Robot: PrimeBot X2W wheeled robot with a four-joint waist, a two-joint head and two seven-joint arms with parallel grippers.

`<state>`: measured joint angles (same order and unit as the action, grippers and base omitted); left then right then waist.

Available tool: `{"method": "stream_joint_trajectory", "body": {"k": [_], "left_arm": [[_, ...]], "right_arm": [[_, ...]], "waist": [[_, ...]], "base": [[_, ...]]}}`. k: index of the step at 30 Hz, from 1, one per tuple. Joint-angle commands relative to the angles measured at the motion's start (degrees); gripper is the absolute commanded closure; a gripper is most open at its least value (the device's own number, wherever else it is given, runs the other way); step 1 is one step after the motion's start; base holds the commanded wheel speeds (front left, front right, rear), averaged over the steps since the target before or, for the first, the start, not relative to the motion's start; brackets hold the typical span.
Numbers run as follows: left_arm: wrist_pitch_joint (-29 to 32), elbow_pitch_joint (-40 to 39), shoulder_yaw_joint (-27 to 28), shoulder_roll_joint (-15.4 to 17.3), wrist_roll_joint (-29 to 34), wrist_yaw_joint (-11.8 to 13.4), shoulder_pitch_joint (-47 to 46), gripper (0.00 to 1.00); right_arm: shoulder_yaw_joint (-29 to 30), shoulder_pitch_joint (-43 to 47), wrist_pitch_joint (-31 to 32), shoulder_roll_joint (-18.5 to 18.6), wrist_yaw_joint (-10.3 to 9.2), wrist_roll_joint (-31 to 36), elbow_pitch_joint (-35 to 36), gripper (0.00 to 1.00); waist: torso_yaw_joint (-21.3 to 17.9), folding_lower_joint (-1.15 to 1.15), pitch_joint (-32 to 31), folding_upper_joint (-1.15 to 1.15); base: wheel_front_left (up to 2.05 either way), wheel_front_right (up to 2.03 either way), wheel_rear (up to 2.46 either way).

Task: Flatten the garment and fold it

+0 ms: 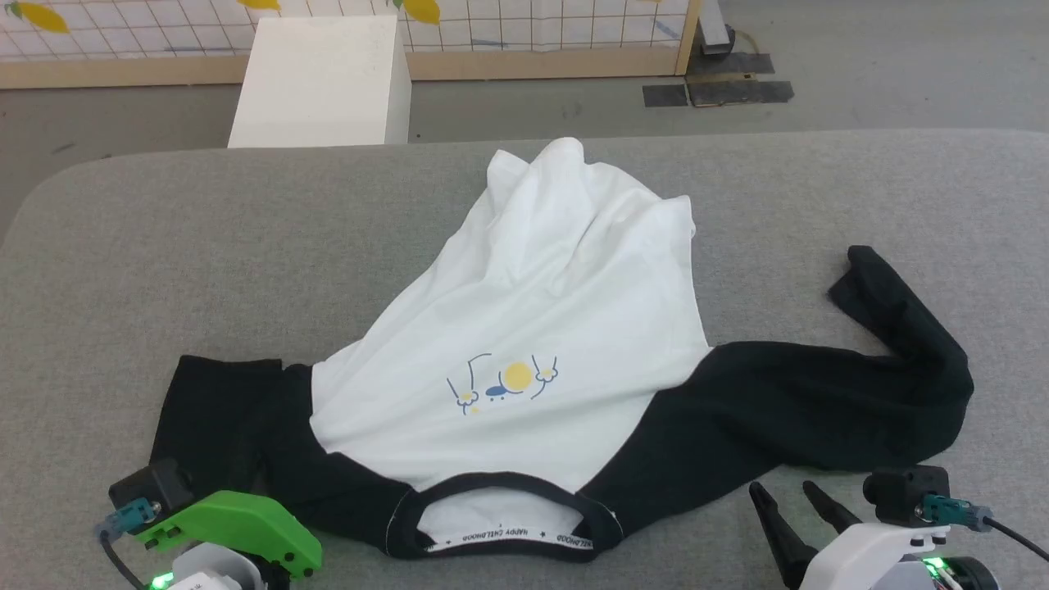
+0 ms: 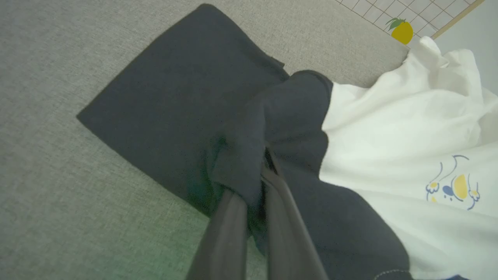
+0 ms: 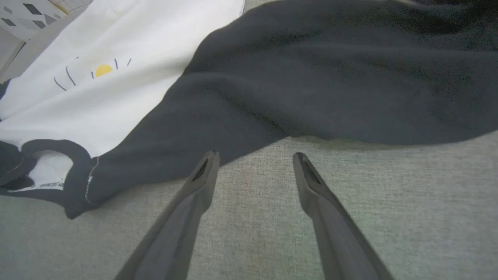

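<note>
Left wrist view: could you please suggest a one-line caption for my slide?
Left gripper shut on a bunched fold of the garment at its black sleeve, over the grey surface.

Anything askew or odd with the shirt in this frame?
Yes. The garment isn't flat: its white far end is bunched into a ridge, and the black sleeve near the open right hand is bent at the cuff. The left hand pinches the other sleeve.
</note>
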<state>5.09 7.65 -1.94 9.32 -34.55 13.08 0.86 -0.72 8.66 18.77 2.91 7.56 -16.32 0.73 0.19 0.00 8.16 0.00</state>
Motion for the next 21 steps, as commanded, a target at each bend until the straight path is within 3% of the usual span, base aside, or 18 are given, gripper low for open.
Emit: {"method": "stream_joint_trajectory", "body": {"k": [1,14,15,16,17,21], "left_arm": [[-0.44,0.40,0.03,0.06,-0.52,-0.36,0.22,1.00],[-1.11,0.84,-1.47,-0.13,-0.23,-1.11,-2.08,1.00],[-1.10,1.01,-1.69,-0.20,-0.32,-1.27,-2.30,1.00],[-1.06,1.13,-1.81,-0.23,-0.36,-1.34,-2.35,1.00],[-1.06,1.28,-1.90,-0.27,-0.42,-1.42,-2.41,1.00],[-1.61,1.67,-1.95,-0.47,-0.82,-1.82,-2.14,1.00]], "right_arm": [[0.07,-0.19,0.33,-0.03,-0.08,-1.14,-0.72,0.00],[0.06,-9.77,2.39,-0.03,-0.08,-5.15,-11.94,0.00],[-0.01,-10.60,2.44,-0.03,-0.08,-4.90,-12.93,0.51],[-0.12,-10.90,2.31,-0.03,-0.08,-4.81,-13.21,0.78],[-0.22,-11.20,1.94,-0.03,-0.08,-4.66,-13.42,1.00],[0.10,-10.23,0.73,-0.03,-0.08,-4.76,-11.92,1.00]], "waist": [[0.08,0.00,0.29,0.00],[1.42,0.00,3.22,0.00],[1.61,0.00,3.35,0.00],[1.67,0.00,3.35,0.00],[1.72,0.00,3.28,0.00],[1.78,0.00,2.04,0.00]], "base": [[0.00,0.00,0.00],[0.00,0.00,0.00],[0.00,0.00,0.00],[0.00,0.00,0.00],[0.00,0.00,0.00],[0.00,0.00,0.00]]}}
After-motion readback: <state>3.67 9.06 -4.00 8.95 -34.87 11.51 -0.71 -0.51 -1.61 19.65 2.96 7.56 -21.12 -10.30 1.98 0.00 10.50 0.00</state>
